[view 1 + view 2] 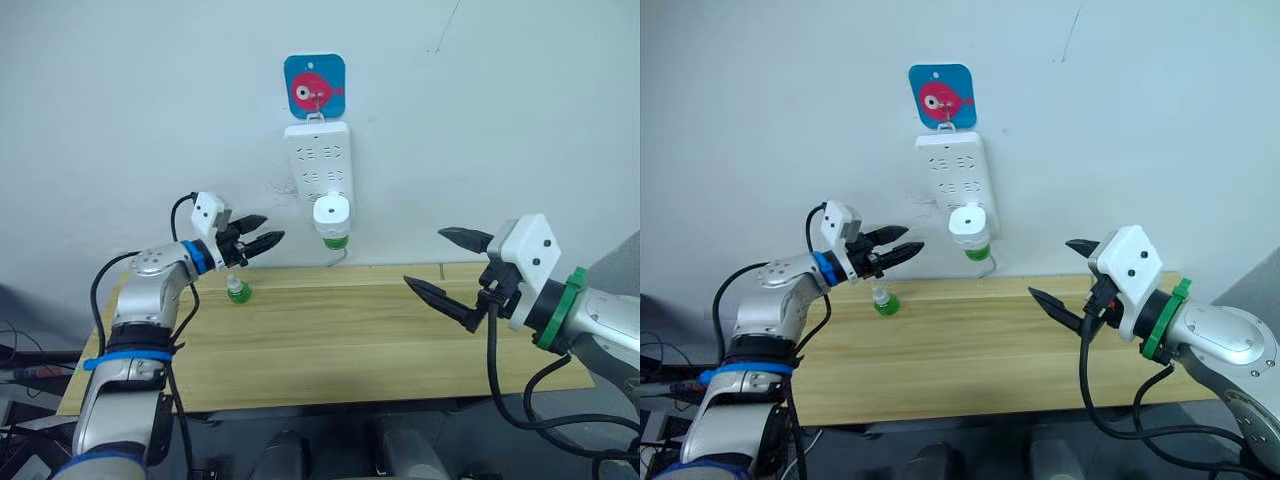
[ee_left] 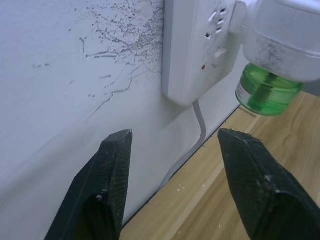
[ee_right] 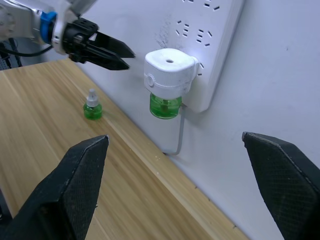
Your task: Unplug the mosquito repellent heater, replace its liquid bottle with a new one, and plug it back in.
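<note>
- Currently the mosquito repellent heater [image 1: 331, 214] sits plugged into the lowest sockets of the white power strip [image 1: 317, 160], which hangs on the wall from a blue hook plate with a pink fish [image 1: 314, 85].
- Screwed under the heater is a green liquid bottle [image 3: 165, 106], hanging clear above the bench [image 1: 330, 340].
- From the bottom of the power strip a white cord [image 2: 196, 134] runs down the wall toward the bench.
- On the bench, left of the heater and near the wall, a spare green bottle [image 1: 238, 291] with a pale cap stands upright.
- Left gripper [image 1: 258, 243] hovers in the air left of the heater, just above the spare bottle, pointing toward the heater; its fingers [image 2: 111, 186] are parted a moderate way and hold nothing.
- Right gripper [image 1: 452, 267] hangs over the bench well to the right of the heater, its fingers spread wide and empty.
</note>
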Tool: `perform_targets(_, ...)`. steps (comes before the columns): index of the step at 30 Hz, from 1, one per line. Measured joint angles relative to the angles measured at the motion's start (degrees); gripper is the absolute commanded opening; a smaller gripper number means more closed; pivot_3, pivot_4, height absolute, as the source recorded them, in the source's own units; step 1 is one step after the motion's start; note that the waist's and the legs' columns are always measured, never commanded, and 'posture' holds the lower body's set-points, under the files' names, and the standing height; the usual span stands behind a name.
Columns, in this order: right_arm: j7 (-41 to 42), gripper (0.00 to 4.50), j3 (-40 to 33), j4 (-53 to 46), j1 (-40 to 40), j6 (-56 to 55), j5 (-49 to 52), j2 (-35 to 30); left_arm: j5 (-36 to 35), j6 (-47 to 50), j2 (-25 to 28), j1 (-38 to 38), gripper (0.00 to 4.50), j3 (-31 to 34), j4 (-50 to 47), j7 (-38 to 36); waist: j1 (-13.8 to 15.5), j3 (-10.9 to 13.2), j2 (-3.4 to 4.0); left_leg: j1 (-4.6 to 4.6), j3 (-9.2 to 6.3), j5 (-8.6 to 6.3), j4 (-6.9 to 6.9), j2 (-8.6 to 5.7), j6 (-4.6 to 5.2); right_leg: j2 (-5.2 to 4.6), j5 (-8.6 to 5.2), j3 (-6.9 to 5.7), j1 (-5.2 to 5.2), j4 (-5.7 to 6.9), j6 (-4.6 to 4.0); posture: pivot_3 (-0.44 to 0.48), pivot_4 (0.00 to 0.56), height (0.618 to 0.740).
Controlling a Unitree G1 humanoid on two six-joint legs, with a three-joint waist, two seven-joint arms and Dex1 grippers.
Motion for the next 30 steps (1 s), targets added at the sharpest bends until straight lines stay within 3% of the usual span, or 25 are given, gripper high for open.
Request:
perform_targets(6, -1.8, 4.5, 0.5, -0.9, -0.1, 1.6, 0.9, 0.0, 2.3, -5.2, -4.3, -6.3, 2.95, -1.4, 8.4, -1.4, -0.7, 0.2, -0.07, 0.0, 0.02, -0.01, 0.0, -0.01, 0.01, 0.0, 0.0, 0.0, 0.0, 0.01, 0.03, -0.254, 0.168, 0.74)
perform_targets(17, -3.1, 4.5, 0.6, -2.3, 0.1, 1.7, 2.5, 0.0, 5.1, -10.9, -5.8, -14.0, 2.95, -1.5, 20.4, -4.9, -2.2, 0.5, -0.28, -0.01, 0.0, -0.01, 0.0, -0.02, 0.01, 0.02, -0.17, 0.0, 0.0, 0.03, 0.35, -0.278, 0.159, 0.74)
perform_targets(30, -2.9, 4.5, 0.6, -2.9, 1.9, 1.4, 3.2, 0.0, 5.3, -10.8, -6.2, -18.4, 2.95, -1.2, 22.9, -11.2, -2.8, 0.5, -0.34, -0.05, -0.08, -0.01, 0.0, -0.03, 0.01, 0.0, -0.19, -0.02, -0.01, 0.03, 0.4, -0.277, 0.152, 0.74)
